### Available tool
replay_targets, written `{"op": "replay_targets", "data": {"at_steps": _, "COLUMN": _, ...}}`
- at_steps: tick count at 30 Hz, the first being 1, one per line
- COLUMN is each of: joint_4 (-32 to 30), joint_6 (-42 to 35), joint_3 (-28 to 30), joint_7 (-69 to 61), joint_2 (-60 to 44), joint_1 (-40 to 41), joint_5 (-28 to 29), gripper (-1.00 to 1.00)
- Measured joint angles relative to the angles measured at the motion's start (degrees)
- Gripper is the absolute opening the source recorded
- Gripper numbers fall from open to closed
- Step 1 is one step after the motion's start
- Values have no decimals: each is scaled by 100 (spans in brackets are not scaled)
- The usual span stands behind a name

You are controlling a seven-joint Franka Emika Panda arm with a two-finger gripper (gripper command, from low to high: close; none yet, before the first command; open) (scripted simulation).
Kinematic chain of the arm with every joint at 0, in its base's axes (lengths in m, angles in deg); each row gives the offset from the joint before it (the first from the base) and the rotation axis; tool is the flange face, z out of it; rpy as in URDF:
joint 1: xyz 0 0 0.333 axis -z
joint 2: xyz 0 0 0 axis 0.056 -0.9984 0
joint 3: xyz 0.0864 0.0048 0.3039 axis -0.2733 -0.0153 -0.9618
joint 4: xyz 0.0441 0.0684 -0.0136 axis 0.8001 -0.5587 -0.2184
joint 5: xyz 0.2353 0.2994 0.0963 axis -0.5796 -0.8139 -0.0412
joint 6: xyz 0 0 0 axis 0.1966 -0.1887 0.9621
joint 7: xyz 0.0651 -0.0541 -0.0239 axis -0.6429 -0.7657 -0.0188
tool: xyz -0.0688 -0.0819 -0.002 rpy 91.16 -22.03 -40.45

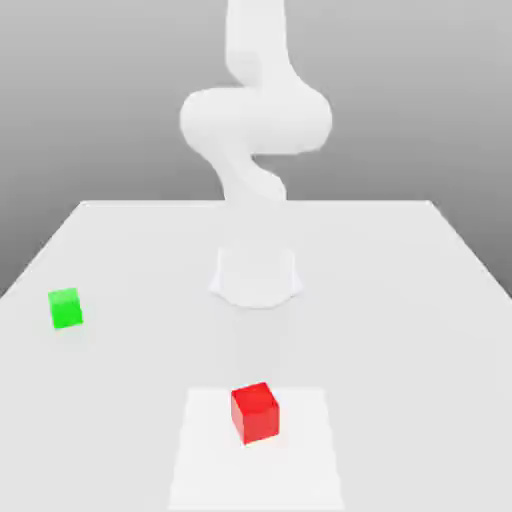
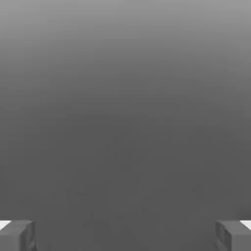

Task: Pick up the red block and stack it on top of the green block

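We watch the gripper [image 2: 125,236], spread wide and holding nothing
We see the red block [image 1: 255,413] on the pale patch [image 1: 305,455], the green block [image 1: 66,308] on the table [image 1: 400,340], toward the exterior view's left.

Exterior view, landmark = arm base [image 1: 256,280]. Pick block [image 1: 256,413]: on rectangular patch [image 1: 305,450], patch on table [image 1: 400,330]; both nearer the camera than the base, roughly straight in front, apart from it. Stack-target block [image 1: 66,309]: directly on table, well off to the exterior view's left of the base, slightly nearer the camera. Blocks apart.
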Motion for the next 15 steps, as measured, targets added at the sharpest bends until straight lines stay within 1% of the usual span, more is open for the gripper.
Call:
{"op": "replay_targets", "data": {"at_steps": 4, "joint_4": -537, "joint_6": 508, "joint_3": -148, "joint_7": -132, "joint_2": -875, "joint_1": 118, "joint_5": 398, "gripper": 0}}
{"op": "replay_targets", "data": {"at_steps": 9, "joint_4": -1186, "joint_6": 1124, "joint_3": -138, "joint_7": -413, "joint_2": -1942, "joint_1": 203, "joint_5": 716, "gripper": 0}}
{"op": "replay_targets", "data": {"at_steps": 12, "joint_4": -1594, "joint_6": 1528, "joint_3": -50, "joint_7": -698, "joint_2": -2601, "joint_1": 200, "joint_5": 769, "gripper": 0}}
{"op": "replay_targets", "data": {"at_steps": 15, "joint_4": -2038, "joint_6": 1986, "joint_3": 63, "joint_7": -1182, "joint_2": -3295, "joint_1": 138, "joint_5": 588, "gripper": 0}}
